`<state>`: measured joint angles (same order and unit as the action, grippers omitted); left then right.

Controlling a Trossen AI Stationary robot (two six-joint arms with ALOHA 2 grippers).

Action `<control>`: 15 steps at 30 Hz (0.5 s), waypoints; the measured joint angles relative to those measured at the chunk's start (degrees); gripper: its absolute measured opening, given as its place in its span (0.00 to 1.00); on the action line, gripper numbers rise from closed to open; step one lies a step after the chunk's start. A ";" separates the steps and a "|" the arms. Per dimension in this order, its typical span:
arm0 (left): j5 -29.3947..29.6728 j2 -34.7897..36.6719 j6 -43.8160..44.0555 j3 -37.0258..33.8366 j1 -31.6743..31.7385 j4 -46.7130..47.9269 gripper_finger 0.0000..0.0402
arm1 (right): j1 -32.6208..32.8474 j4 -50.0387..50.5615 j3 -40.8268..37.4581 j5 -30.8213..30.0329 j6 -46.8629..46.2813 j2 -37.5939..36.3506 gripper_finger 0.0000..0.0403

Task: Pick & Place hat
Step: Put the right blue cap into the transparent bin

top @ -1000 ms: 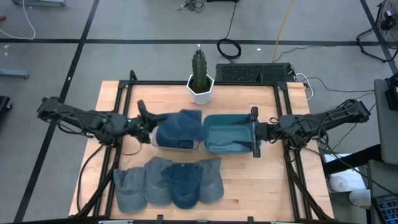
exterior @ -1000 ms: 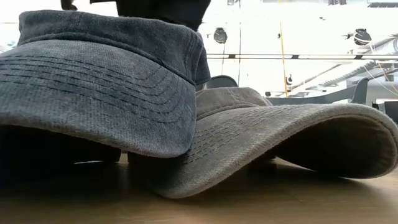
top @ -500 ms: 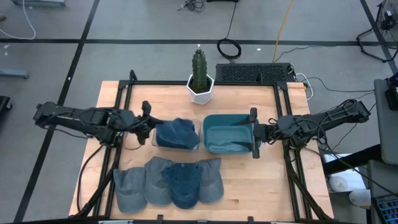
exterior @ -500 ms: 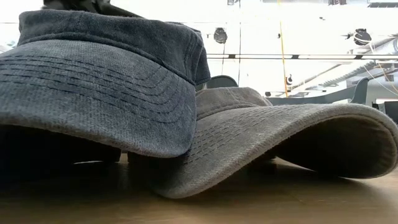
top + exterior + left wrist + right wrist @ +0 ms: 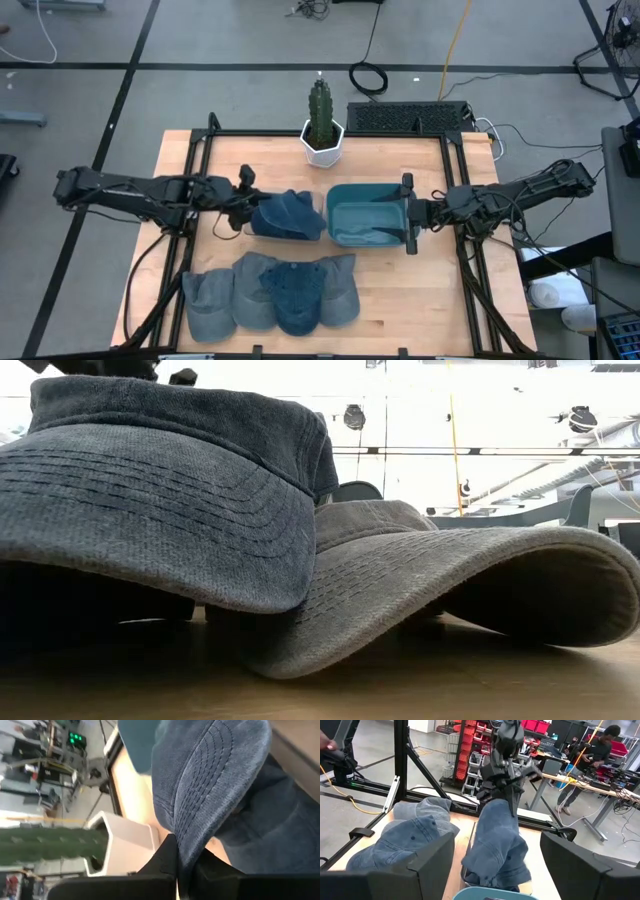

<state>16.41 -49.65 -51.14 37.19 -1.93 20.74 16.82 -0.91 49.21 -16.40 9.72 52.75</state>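
The blue denim hat (image 5: 290,215) lies at mid-table, just left of the teal bin (image 5: 365,215). My left gripper (image 5: 247,200) reaches in from the left and is shut on the hat; the right wrist view shows it (image 5: 507,795) standing above the hat (image 5: 495,845). My right gripper (image 5: 408,213) is open above the bin's right rim, with nothing between its wide-spread fingers. It does not touch the bin. My left gripper (image 5: 186,855) pinches the hat's stitched brim at its edge (image 5: 187,837) between the two fingers. The fingers come from above and from the table's left, slanting down. The hat slopes away below the fingers, and its lower part (image 5: 492,870) rests in a clear container by the bin.
A row of several more denim hats (image 5: 270,295) lies along the near edge; two of their brims (image 5: 200,510) fill the low view. A cactus in a white pot (image 5: 322,125) stands at the far edge. People work at benches beyond the table (image 5: 590,755).
My left gripper has come down and moved slightly right toward the bin, still shut on the hat. The hat, which hung lifted above the table, now rests low beside the bin.
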 joint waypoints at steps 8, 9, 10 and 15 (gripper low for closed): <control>2.13 0.07 7.30 -6.17 1.02 -0.99 0.03 | 0.00 0.07 0.00 0.00 0.37 0.00 0.70; 2.12 0.06 8.31 -6.48 1.00 -1.21 0.02 | 0.00 0.07 0.00 0.00 0.37 0.00 0.70; 2.13 0.05 9.56 -6.63 0.98 -1.54 0.02 | 0.00 0.07 0.00 0.00 0.38 0.00 0.70; 3.06 -0.04 15.24 -6.74 0.23 -7.08 0.11 | 0.00 0.07 0.00 0.00 0.37 0.00 0.70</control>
<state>19.47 -49.69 -35.89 30.46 -1.70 13.66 16.82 -0.84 49.21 -16.40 10.09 52.75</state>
